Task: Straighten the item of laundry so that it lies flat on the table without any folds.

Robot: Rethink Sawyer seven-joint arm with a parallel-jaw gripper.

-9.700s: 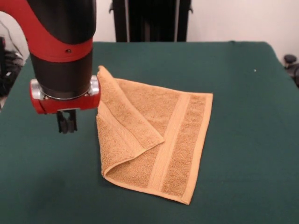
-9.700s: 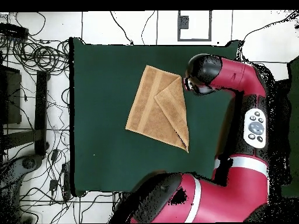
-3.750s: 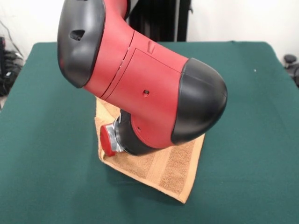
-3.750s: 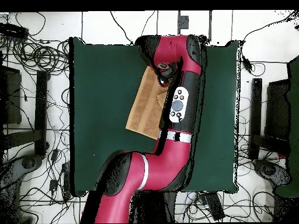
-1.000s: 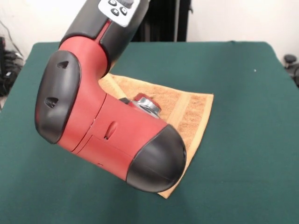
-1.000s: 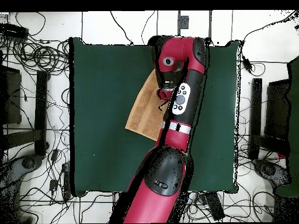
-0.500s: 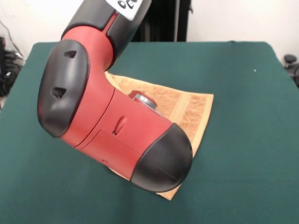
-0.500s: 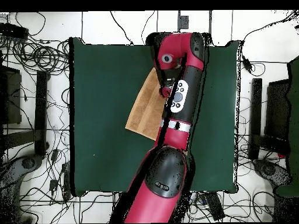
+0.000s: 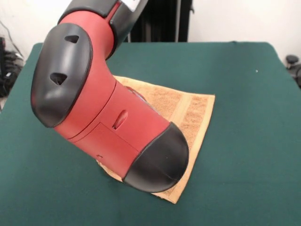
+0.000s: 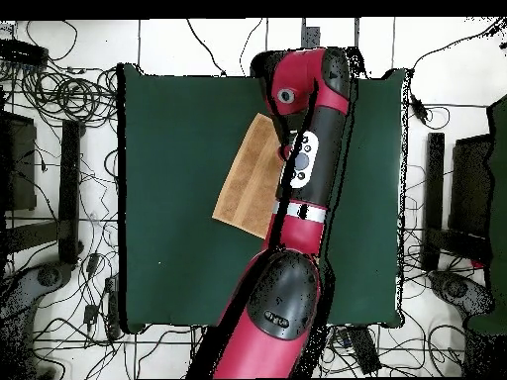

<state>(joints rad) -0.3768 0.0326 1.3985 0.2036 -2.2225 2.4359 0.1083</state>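
Golden-tan towel lies on the green table, near its middle. We see a paler woven band running beside one edge, and the exposed part looks flat. The red and black arm stretches over the towel and hides much of it in both views. In the overhead view only a tan strip shows beside the arm. Gripper is hidden behind the arm; we cannot tell its state.

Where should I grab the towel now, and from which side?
Likely the towel's exposed corner nearest the front camera, approached from the table beside it: it lies flat and pointed, clear of the arm, which hides any fold.
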